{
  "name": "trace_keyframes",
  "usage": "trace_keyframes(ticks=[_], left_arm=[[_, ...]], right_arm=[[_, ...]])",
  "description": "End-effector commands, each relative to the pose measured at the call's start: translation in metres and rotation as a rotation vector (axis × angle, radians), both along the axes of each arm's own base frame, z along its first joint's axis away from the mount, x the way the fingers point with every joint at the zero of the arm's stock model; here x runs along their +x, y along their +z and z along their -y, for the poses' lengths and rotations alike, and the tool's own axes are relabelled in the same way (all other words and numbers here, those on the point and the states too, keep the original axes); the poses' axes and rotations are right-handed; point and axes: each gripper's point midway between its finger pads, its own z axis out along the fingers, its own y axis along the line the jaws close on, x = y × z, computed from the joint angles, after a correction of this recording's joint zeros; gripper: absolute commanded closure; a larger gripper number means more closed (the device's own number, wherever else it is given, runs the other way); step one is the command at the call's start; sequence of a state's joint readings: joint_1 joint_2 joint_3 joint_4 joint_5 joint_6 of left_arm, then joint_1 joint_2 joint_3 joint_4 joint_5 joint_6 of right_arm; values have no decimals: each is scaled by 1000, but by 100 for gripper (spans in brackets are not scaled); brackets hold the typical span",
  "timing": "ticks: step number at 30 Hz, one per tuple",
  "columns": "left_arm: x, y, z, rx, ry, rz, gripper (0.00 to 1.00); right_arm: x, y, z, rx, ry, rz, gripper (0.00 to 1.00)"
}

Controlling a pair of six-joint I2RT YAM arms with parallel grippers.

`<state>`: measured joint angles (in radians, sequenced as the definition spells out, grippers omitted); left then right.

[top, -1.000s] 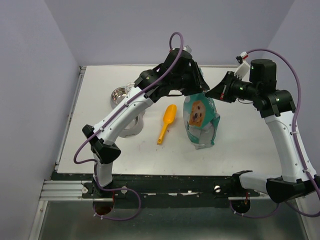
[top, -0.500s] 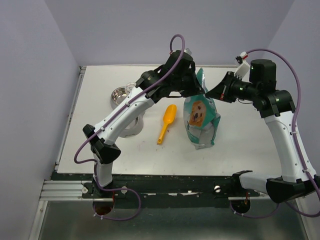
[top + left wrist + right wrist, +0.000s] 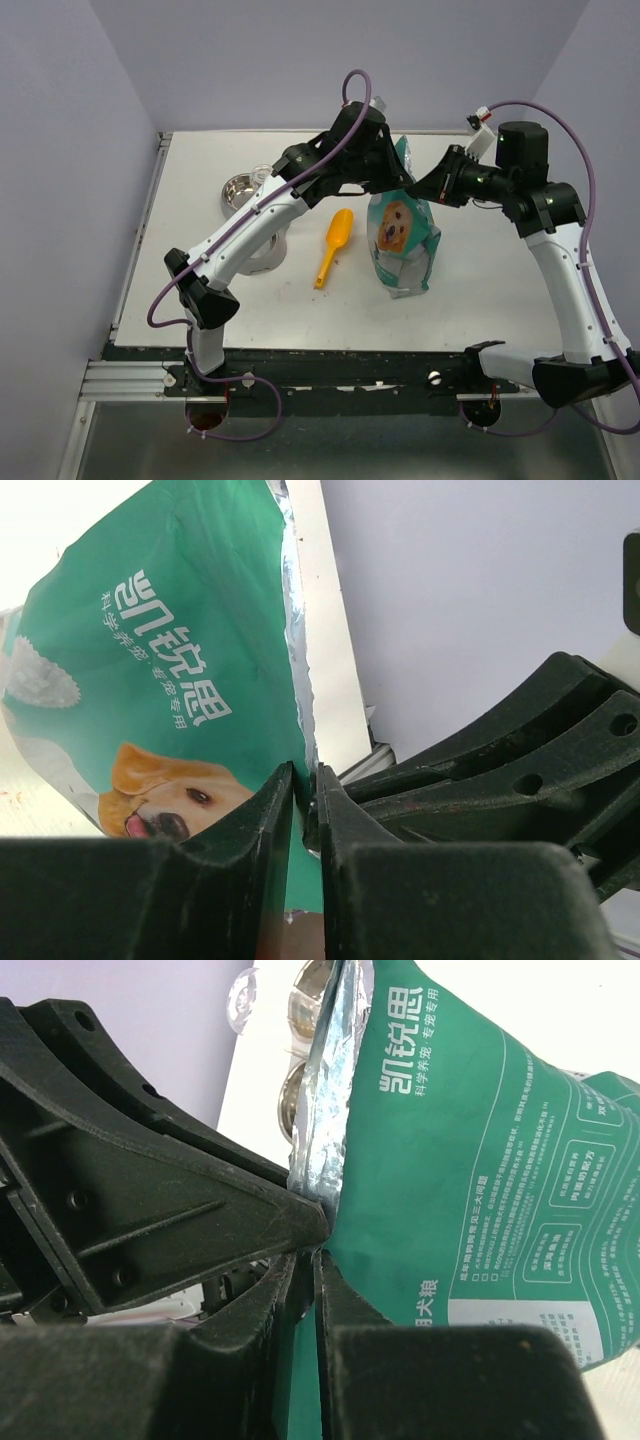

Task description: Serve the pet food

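Note:
The teal-and-white bag [image 3: 403, 235] with a dog picture stands upright at mid-table, one flap of its torn top raised. The pet food itself is hidden. My left gripper [image 3: 404, 184] comes from the left to the bag's top edge; in the left wrist view its jaws [image 3: 305, 780] are nearly together, with the silver-lined bag edge [image 3: 296, 680] running down between them. My right gripper [image 3: 413, 187] meets it from the right, and its jaws [image 3: 306, 1260] pinch the bag's edge [image 3: 335, 1110] the same way. The two grippers almost touch.
An orange scoop [image 3: 333, 245] lies on the white table [image 3: 480, 280] just left of the bag. A steel bowl [image 3: 238, 190] sits at the back left and another [image 3: 265, 255] lies partly under my left arm. Purple walls enclose the table.
A flap of the bag's top has come up behind my left gripper. The left gripper closed in on the bag's edge, and the right gripper shifted slightly left.

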<state>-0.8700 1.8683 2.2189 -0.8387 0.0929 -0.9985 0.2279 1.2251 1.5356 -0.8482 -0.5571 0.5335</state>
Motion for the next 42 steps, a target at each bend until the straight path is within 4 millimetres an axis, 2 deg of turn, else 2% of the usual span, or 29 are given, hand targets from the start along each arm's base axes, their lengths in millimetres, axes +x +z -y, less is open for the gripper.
trace_keyframes(ticks=[1, 2, 4, 7, 11, 14, 22, 27, 30, 32, 35, 42], left_arm=[[-9, 19, 1, -50, -46, 31, 76], [-9, 19, -1, -49, -43, 31, 76], [-10, 19, -3, -43, -41, 30, 76], [-11, 18, -11, -32, -30, 40, 73], [-13, 16, -17, -35, -20, 36, 60], [-13, 14, -22, -24, -9, 30, 59], [-11, 6, -22, -2, 0, 7, 84], [-12, 1, -23, 8, 4, -5, 90], [-12, 7, -19, -14, -13, 17, 100], [-12, 11, -13, -39, -35, 31, 100], [-14, 14, -5, -84, -55, 23, 100], [-15, 19, -5, -79, -35, 42, 100]], right_arm=[[-10, 7, -14, 79, 80, 2, 81], [-11, 7, -15, 89, 82, 0, 84], [-9, 7, -15, 89, 76, 3, 98], [-7, 6, -10, 62, 49, 19, 99], [-4, 3, -2, 21, 6, 26, 100], [-4, 5, -2, 22, 4, 36, 100], [-4, 5, -1, 21, 4, 38, 100], [-3, 4, 0, 4, 5, 42, 100], [-4, 3, -2, 1, 20, 43, 100], [-4, 3, -4, 10, 31, 42, 99], [-4, 3, -8, 33, 45, 42, 88], [0, 11, -15, 86, 64, 69, 78]])
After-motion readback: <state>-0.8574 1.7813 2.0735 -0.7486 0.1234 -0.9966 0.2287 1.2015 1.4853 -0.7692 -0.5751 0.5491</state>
